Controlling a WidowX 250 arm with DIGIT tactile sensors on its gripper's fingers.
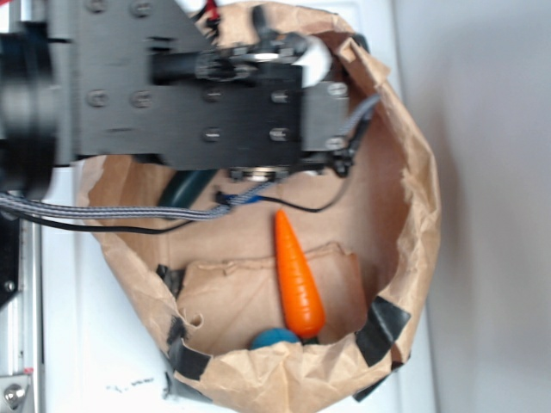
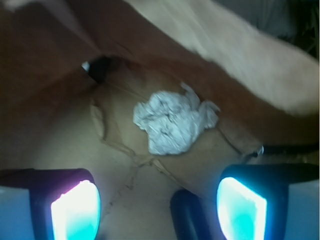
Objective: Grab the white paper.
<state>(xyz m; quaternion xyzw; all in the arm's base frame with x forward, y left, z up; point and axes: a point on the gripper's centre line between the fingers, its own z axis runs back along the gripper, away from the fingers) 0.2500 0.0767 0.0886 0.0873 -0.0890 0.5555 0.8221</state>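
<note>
Crumpled white paper (image 2: 172,122) on brown paper bag (image 2: 150,165) floor, gripper (image 2: 157,202) above the paper, jaws wide, empty, carrot (image 1: 297,280) in bag

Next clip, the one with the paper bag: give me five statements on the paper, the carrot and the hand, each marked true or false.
1. The white paper lies on the floor of the brown paper bag. True.
2. The hand is shut on the white paper. False: in the wrist view its fingers stand apart and the paper lies ahead of them, untouched.
3. The orange carrot lies inside the bag. True.
4. The carrot lies between the fingers. False: it is clear of the hand, nearer the bag's taped edge.
5. The white paper is smooth and flat. False: it is a crumpled wad.
</note>
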